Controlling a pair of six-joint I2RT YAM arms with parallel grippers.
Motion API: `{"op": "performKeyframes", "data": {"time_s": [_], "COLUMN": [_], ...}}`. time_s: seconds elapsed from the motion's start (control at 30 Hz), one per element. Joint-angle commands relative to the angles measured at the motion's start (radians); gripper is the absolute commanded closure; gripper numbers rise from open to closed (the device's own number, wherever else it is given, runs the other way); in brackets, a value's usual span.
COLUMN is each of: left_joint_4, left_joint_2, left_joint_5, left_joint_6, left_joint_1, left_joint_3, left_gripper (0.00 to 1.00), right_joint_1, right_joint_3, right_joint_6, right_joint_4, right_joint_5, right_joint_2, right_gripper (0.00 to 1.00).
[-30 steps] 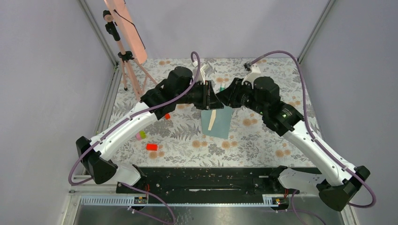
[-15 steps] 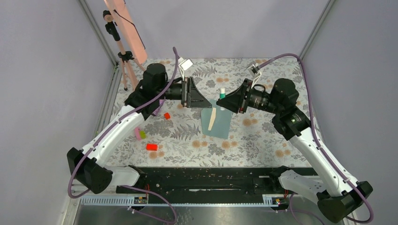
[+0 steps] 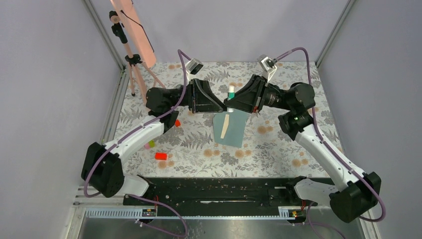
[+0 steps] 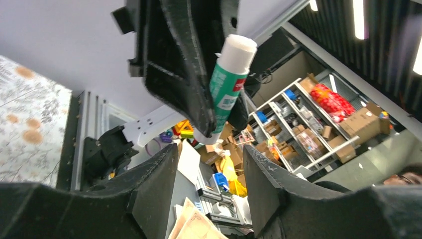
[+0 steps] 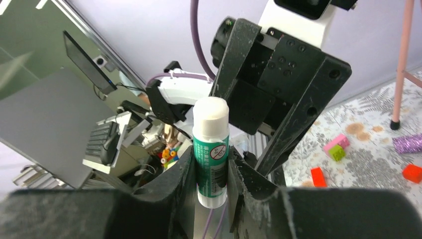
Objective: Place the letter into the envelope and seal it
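Observation:
The teal envelope (image 3: 232,129) lies flat on the flowered table, below both grippers. A narrow tan strip of the letter (image 3: 225,127) shows on it; I see no more of the sheet. My right gripper (image 3: 232,103) is raised above the table and shut on a green and white glue stick (image 3: 231,92), which stands upright between its fingers in the right wrist view (image 5: 211,152). My left gripper (image 3: 219,104) is open and empty, facing the right one at close range. The glue stick (image 4: 226,82) shows just beyond the left gripper's open jaws (image 4: 209,150).
A tripod with a tall salmon-pink panel (image 3: 132,30) stands at the back left. Small bricks lie at the left: red ones (image 3: 160,156) (image 3: 177,123) and a pink and green one (image 3: 149,144). A purple glittery thing (image 5: 408,143) lies near them.
Both arms swung their grippers up and toward each other above the envelope. The glue stick now stands upright in the right gripper, with the left gripper close against it.

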Motion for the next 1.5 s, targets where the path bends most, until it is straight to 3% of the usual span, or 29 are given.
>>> {"op": "performKeyframes", "data": {"time_s": [0.0, 0.13, 0.23, 1.13, 1.27, 1.33, 1.43, 1.47], "left_joint_4": [0.487, 0.479, 0.483, 0.513, 0.514, 0.514, 0.514, 0.514], "left_joint_2": [0.066, 0.072, 0.083, 0.148, 0.149, 0.149, 0.15, 0.152], "left_joint_5": [-0.028, -0.031, -0.035, -0.112, -0.119, -0.121, -0.126, -0.126], "left_joint_6": [-0.311, -0.288, -0.291, -0.321, -0.323, -0.325, -0.331, -0.333], "left_joint_1": [-0.009, -0.031, -0.035, -0.063, -0.063, -0.062, -0.063, -0.063], "left_joint_3": [0.0, 0.004, 0.009, 0.096, 0.104, 0.106, 0.099, 0.098], "left_gripper": [0.49, 0.49, 0.49, 0.57, 0.64, 0.74, 0.98, 1.0], "right_joint_1": [-0.007, -0.007, -0.007, 0.07, 0.07, 0.07, 0.069, 0.07], "right_joint_3": [-0.011, -0.024, -0.029, -0.048, -0.05, -0.05, -0.053, -0.055], "right_joint_6": [0.276, 0.423, 0.469, 0.527, 0.531, 0.533, 0.531, 0.53], "right_joint_4": [0.409, 0.605, 0.657, 0.758, 0.767, 0.769, 0.766, 0.76], "right_joint_5": [0.021, 0.074, 0.093, 0.113, 0.115, 0.114, 0.108, 0.103], "right_joint_2": [0.066, 0.136, 0.158, 0.229, 0.238, 0.241, 0.24, 0.241], "right_gripper": [1.0, 1.0, 1.0, 1.0, 1.0, 1.0, 1.0, 1.0]}}
